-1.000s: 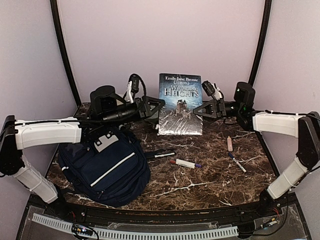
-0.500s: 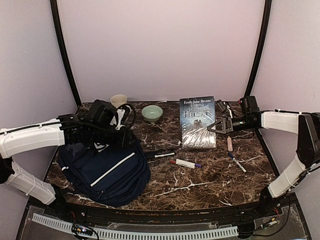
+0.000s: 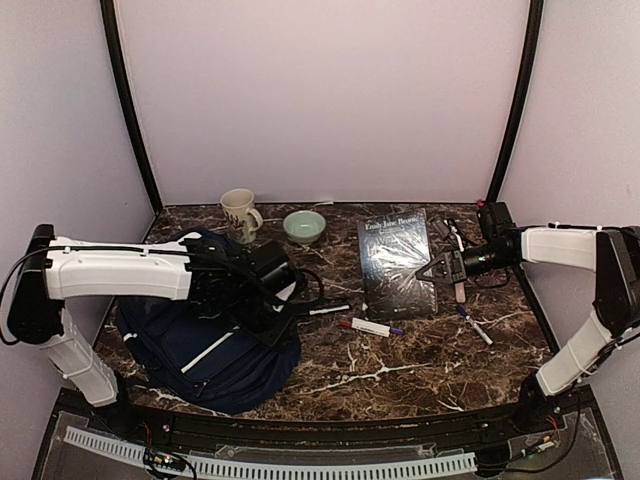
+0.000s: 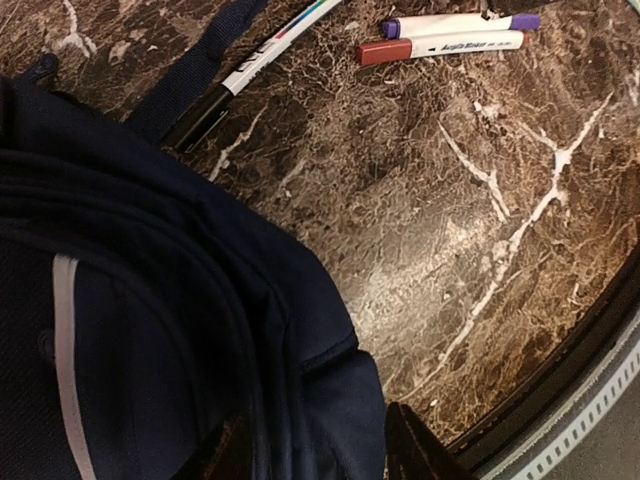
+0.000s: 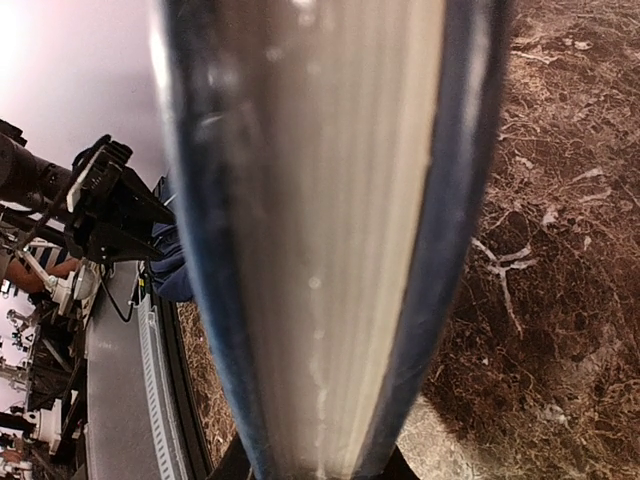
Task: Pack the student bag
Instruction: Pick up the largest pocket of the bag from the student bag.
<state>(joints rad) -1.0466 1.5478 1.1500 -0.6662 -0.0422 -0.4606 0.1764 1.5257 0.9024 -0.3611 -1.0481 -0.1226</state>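
Note:
The student bag (image 3: pixel 190 345) is a navy backpack with a thin white stripe, lying at the left of the marble table. My left gripper (image 3: pixel 278 318) hangs over its right edge. In the left wrist view the dark fingers (image 4: pixel 412 450) stand apart, and the bag's fabric (image 4: pixel 150 330) lies between them without looking pinched. My right gripper (image 3: pixel 438 268) is shut on the right edge of a dark-covered book (image 3: pixel 395 262), held tilted low over the table at the right. The right wrist view shows the book's page edge (image 5: pixel 330 230) clamped between the jaws.
A cream mug (image 3: pixel 238 211) and a green bowl (image 3: pixel 304 225) stand at the back. A black-and-white pen (image 3: pixel 322 310), a red-capped marker (image 3: pixel 368 327) and a purple one (image 4: pixel 460 22) lie mid-table. Another pen (image 3: pixel 475 327) and a pinkish stick (image 3: pixel 459 290) lie at the right.
The book stood upright at the back centre between both grippers. The right gripper has since carried it right and tipped it low. The left arm swung forward and right, onto the bag's right edge.

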